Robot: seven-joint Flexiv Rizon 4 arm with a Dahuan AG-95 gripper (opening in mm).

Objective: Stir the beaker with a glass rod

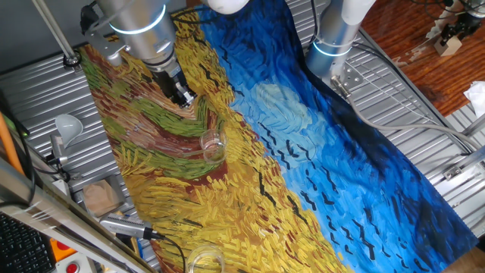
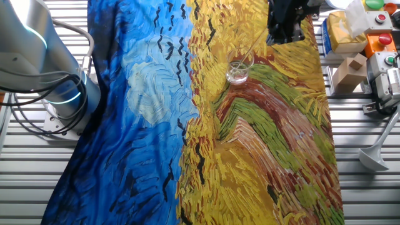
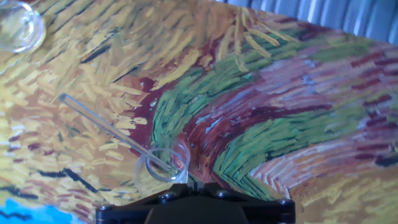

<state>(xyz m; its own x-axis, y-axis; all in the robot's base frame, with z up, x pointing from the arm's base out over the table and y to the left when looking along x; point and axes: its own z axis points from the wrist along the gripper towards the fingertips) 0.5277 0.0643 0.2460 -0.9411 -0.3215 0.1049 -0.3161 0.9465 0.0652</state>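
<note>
The beaker (image 1: 213,144) is a small clear glass standing on the painted cloth; it also shows in the other fixed view (image 2: 239,70) and low in the hand view (image 3: 163,163). The glass rod (image 3: 112,132) stands with one end inside the beaker and leans over its rim, its free end up and away; it shows faintly in the other fixed view (image 2: 251,49). My gripper (image 1: 184,97) hangs just beside the beaker, well above the cloth (image 2: 282,34). Its fingers look closed together with nothing between them (image 3: 194,185). It does not touch the rod.
A wider clear glass vessel (image 1: 204,261) stands near the cloth's edge, also at the hand view's top left (image 3: 18,25). A white ladle (image 1: 68,127), boxes (image 2: 350,69) and a button panel (image 2: 382,44) lie beside the cloth. A second arm's base (image 1: 333,42) stands at the back.
</note>
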